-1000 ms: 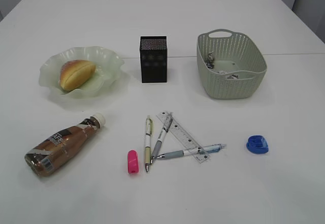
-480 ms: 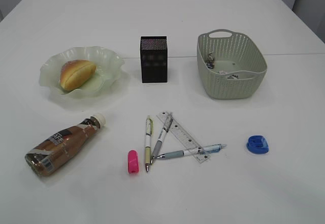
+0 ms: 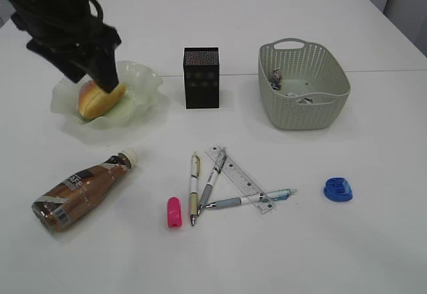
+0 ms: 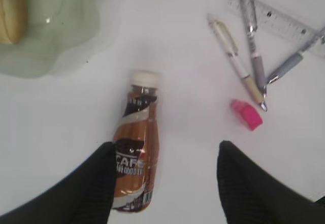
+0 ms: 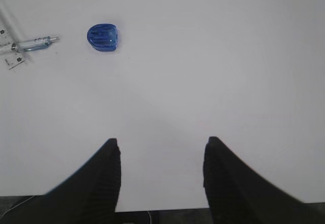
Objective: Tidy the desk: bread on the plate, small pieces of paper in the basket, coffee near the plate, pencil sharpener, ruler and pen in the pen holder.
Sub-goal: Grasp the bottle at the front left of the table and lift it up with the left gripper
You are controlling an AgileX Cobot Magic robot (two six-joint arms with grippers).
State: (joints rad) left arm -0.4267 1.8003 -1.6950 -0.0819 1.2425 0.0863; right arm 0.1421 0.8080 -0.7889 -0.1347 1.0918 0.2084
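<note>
The brown coffee bottle with its white cap (image 4: pixel 138 153) lies on its side on the white bench (image 4: pixel 193 46), directly below the left gripper (image 4: pixel 165 183), whose jaws are spread and hold nothing. Bare bench surrounds it; the pale green ruffled plate (image 4: pixel 56 56) lies beyond. The right gripper (image 5: pixel 161 178), likewise spread, hangs over bare bench near its front edge.

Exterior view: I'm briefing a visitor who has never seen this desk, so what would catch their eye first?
Most striking is the black robot arm looming at the upper left, over the pale green ruffled plate holding the golden-orange bun. Next, the brown coffee bottle with a white cap lying on its side at the lower left. Then the bright pink pencil sharpener beside the crossed pens and clear plastic ruler in the middle.
</note>
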